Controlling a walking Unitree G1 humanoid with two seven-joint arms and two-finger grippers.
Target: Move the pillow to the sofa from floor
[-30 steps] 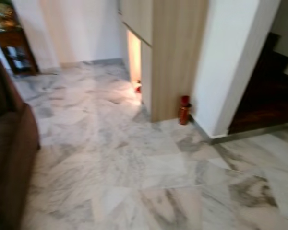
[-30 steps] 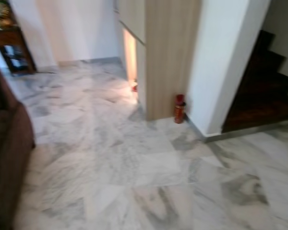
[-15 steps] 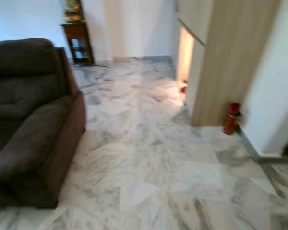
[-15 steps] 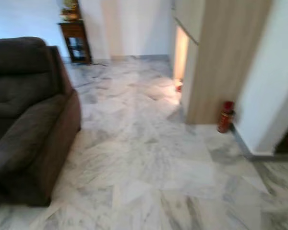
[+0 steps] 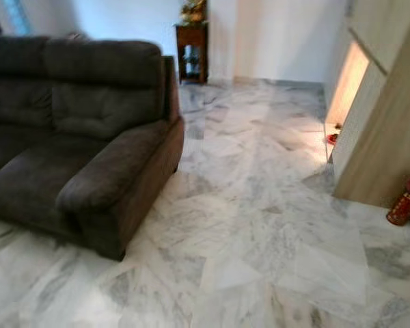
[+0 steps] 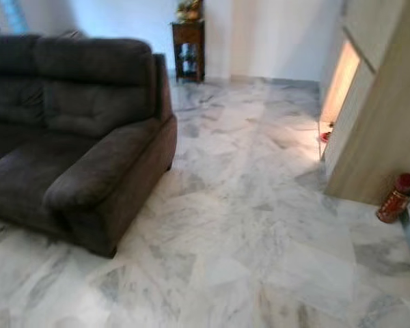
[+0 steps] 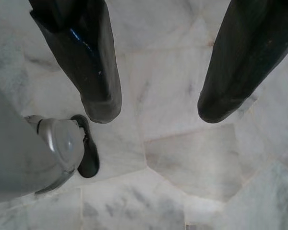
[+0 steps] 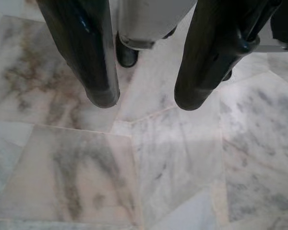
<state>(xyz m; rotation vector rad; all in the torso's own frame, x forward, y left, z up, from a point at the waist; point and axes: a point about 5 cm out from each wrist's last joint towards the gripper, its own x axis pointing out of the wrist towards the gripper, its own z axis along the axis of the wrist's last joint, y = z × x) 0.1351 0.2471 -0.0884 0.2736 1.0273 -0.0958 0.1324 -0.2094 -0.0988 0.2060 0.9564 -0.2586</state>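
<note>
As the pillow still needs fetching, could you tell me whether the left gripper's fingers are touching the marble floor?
Apart. In the left wrist view the left gripper hangs open over the marble floor, its fingertips ending in the air with tiles showing well beyond them.

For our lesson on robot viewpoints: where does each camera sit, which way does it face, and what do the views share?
Left and right eye views: head, facing forward-down at the dark brown fabric sofa and white marble floor.
Left wrist view: faces down past the open left gripper; robot's foot shows.
Right wrist view: faces down past the open right gripper; leg shows.
Shared: the floor.
</note>
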